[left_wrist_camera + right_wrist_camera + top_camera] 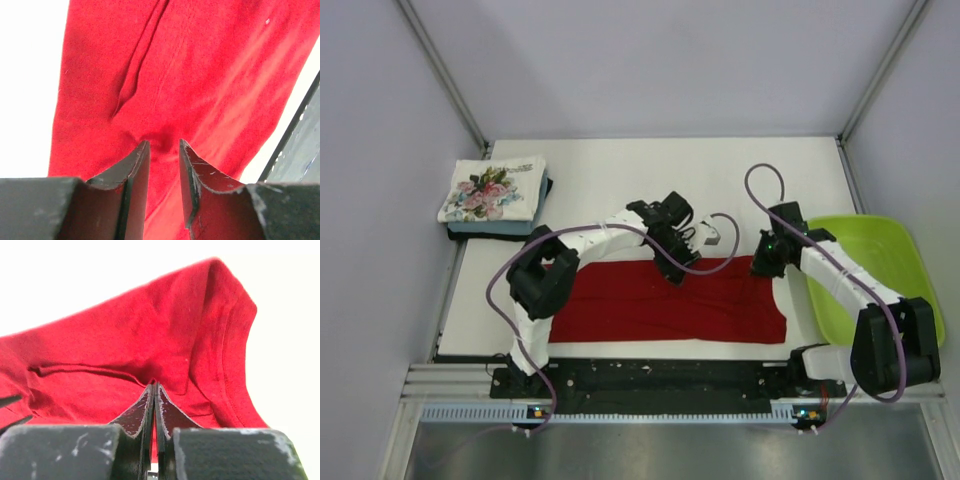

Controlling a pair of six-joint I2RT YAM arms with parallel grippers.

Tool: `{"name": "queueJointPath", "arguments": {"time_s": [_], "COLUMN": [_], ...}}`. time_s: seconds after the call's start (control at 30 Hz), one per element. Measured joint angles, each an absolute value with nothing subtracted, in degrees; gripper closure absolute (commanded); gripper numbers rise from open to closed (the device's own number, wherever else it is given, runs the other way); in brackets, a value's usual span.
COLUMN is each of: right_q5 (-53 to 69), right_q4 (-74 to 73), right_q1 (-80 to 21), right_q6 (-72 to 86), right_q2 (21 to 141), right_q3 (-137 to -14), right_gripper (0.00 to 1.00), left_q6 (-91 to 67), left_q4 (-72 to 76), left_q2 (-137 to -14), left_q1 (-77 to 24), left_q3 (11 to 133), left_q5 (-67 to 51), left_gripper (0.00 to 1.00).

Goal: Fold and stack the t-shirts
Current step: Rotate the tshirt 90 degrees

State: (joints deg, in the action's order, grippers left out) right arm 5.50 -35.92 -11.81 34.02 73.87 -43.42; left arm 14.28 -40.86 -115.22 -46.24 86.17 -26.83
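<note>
Red shirt (680,305): lies on the table (620,170) at its near edge, between the two arm bases. Its long axis runs left-right and it forms a wide, flattish band. In the right wrist view a hemmed edge of it (235,340) stands up off the table and curves over. I cannot tell which end is the neck.

Stack (495,200): at the far-left corner of the table, well apart from the red shirt. A floral shirt (490,188), white with a pink flower print, is folded on top. A blue shirt (485,227) lies under it and a dark shirt (548,190) shows at the bottom edge.

Tray (880,250): lime green, at the right side of the table. The right arm crosses over its near-left part.

Left pincer (673,272) (162,144): narrowly spread, with its tips down at the far edge of the red shirt near mid-length. A small pucker of cloth sits between the tips.

Right pincer (765,267) (154,386): pressed together, pinching the red shirt at its far-right part, with creases running into the pinch.
</note>
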Motion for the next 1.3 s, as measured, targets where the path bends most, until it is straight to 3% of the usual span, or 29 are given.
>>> {"name": "queueJointPath", "arguments": {"time_s": [0.2,0.53,0.73,0.87,0.93,1.07,1.3], "right_q5": [-0.51,-5.96,-6.13,-1.63,1.1,3.03,0.49], "right_q4": [-36.49,-39.42,-47.51,-44.82,-41.76,-37.21,-31.7], "right_q1": [-11.81,-11.75,-11.66,-11.38,-11.33,-11.31,-11.2], "right_q6": [31.05,27.4,23.94,23.77,24.08,23.68,19.77], "right_q2": [77.76,97.8,123.07,142.58,146.61,144.05,124.66], "right_q3": [-50.09,-59.48,-95.81,-127.98,-134.76,-132.7,-113.12], "right_gripper": [1.0,1.0,1.0,1.0,0.99,0.98,1.0], "left_q6": [20.32,24.1,27.75,29.45,30.09,30.65,30.98], "left_q4": [-44.86,-45.95,-47.72,-48.95,-48.8,-48.4,-46.41], "left_q2": [-106.19,-92.12,-80.55,-78.48,-78.48,-78.74,-84.97], "left_q1": [-42.26,-13.15,-10.28,-10.28,-10.28,-10.28,-10.46], "left_q3": [84.4,66.98,55.46,52.42,51.42,49.67,50.35], "left_q5": [-22.92,-16.73,-14.02,-13.43,-12.78,-10.98,-9.74], "left_gripper": [0.64,0.64,0.65,0.65,0.65,0.65,0.67]}}
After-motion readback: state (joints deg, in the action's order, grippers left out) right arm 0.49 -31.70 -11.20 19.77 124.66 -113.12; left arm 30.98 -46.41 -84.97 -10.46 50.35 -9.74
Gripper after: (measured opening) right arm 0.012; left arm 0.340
